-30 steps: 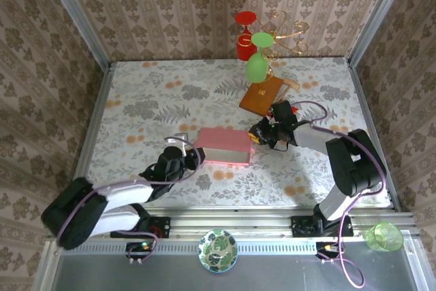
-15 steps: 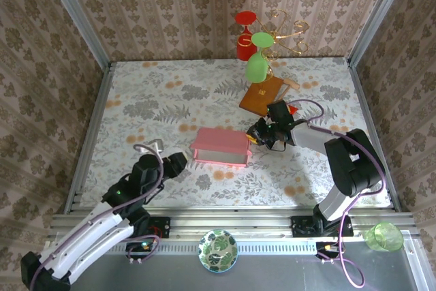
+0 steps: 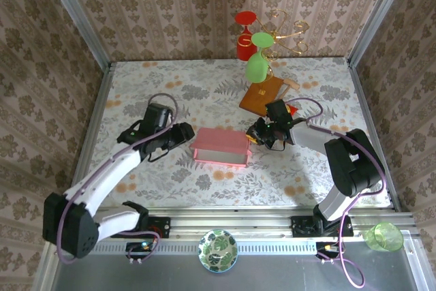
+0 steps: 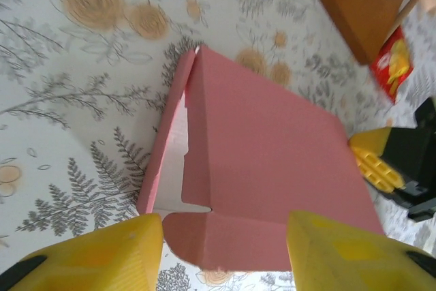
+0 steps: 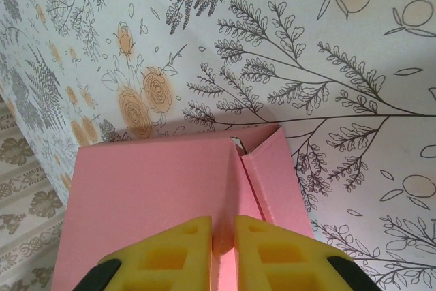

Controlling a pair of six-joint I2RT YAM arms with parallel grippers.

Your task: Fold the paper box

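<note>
Table centre: paper box, lid partly open, one side seam gaping.
Could spring open or skid under an off-centre squeeze from left gripper, spread wide just left of it; could slip from right gripper, pressed almost together at the right-end fold, hold unclear.

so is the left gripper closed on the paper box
No, the left gripper has its fingers wide apart, with no part of the paper box between them.
</note>
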